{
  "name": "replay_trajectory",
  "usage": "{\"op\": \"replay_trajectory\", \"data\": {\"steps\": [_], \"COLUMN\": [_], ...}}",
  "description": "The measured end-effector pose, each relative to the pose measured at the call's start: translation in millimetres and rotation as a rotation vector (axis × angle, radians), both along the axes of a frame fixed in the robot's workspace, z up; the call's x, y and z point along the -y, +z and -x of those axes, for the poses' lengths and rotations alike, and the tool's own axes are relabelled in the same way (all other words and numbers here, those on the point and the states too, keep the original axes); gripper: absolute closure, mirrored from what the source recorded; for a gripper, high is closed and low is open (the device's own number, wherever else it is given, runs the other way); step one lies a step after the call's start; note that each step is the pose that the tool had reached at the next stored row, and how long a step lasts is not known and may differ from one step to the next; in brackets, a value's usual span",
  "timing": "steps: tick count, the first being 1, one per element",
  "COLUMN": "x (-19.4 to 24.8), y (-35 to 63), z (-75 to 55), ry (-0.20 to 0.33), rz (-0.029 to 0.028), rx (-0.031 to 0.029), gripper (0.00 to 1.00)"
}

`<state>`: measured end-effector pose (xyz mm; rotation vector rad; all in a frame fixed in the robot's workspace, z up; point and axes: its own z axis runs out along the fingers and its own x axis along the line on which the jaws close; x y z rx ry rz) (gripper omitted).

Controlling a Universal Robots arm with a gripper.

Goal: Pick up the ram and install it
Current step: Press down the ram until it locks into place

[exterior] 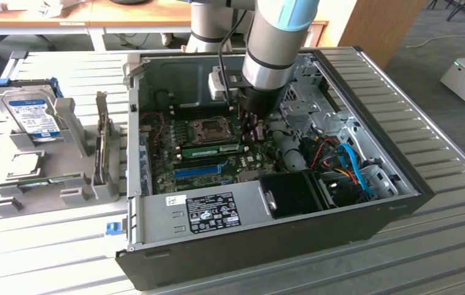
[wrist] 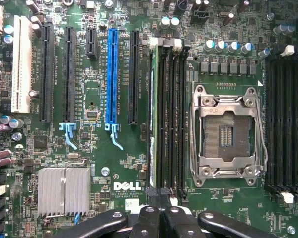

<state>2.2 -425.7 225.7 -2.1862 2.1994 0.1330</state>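
Note:
The ram (wrist: 152, 124) is a thin green stick with a white label. It stands on edge in the outermost of the black memory slots next to the CPU socket (wrist: 227, 130). In the exterior view the ram (exterior: 213, 149) lies low across the motherboard inside the open case. My gripper (wrist: 159, 215) hangs above one end of those slots. Its black fingers (wrist: 145, 220) are pressed together with nothing between them. In the exterior view the gripper (exterior: 250, 126) reaches down into the case, just on the exterior view's right of the stick.
The bright blue expansion slot (wrist: 111, 74) and black slots lie beside the memory bank. A silver heatsink (wrist: 64, 191) sits near the Dell logo. Outside the case, a grey rack (exterior: 60, 184) carries a hard drive (exterior: 31, 114) and another green stick (exterior: 40, 182). Cables and a fan (exterior: 298, 193) crowd the case's near right.

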Motion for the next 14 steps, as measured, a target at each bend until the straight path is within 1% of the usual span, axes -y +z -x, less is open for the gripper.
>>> {"op": "replay_trajectory", "data": {"steps": [14], "x": [0.0], "y": [-1.1], "z": [0.0], "ry": [0.0], "rz": [-0.0001], "rx": [0.0], "gripper": [0.89]}}
